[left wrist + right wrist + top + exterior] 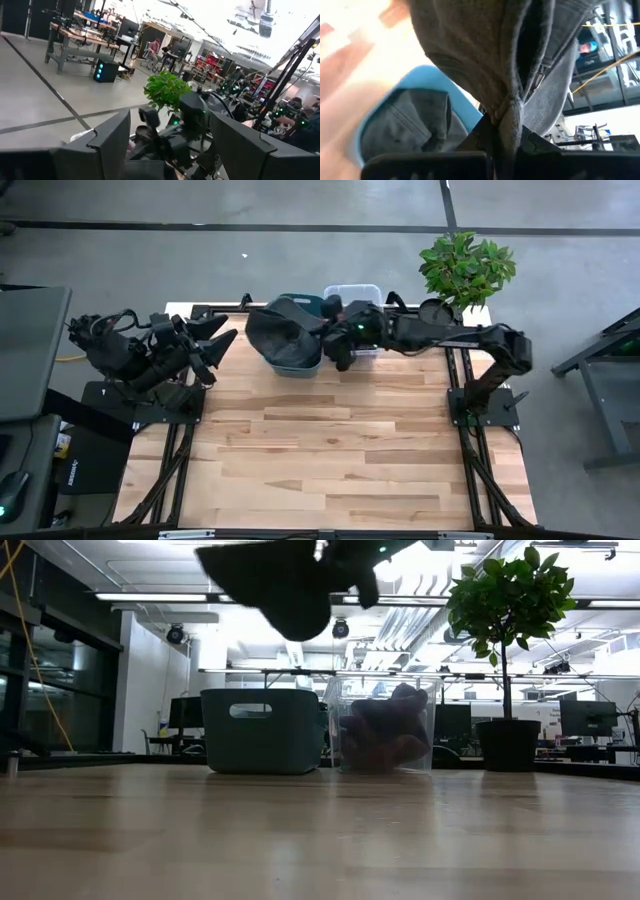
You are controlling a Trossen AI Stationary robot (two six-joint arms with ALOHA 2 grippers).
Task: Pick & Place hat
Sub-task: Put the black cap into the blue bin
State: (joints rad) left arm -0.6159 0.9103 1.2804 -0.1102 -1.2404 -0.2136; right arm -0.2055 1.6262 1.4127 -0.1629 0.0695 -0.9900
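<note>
Dark fabric bunched in the right pincer (502,135) marks the hat (278,330), pinched tight by a fold and hanging in the air above the teal bin (300,360) at the bench's (320,460) twelve o'clock edge. Seen from bench height, the hat (275,580) dangles well clear of the bin (262,730), with a clear tub (385,730) of dark items just beside it at three o'clock and a potted plant (510,650) farther that way. The wrist camera shows at least one grey garment already lying in the bin (405,125) below the hat (485,65). The left pincer (215,345) waits with fingers spread at the bench's ten o'clock corner, pointing toward the bin. Risks from here look modest but real: the hat hangs partly over the bin's nine o'clock rim, so a release now could drape it across the wall or tip it onto the bench rather than inside. Dropping from this height lets the loose cloth drift or unfold sideways. The thin pinch on a single fold could also slip early if the arm swings. Fabric might cling to the fingers when they part, dragging the hat back out as the arm lifts away.
</note>
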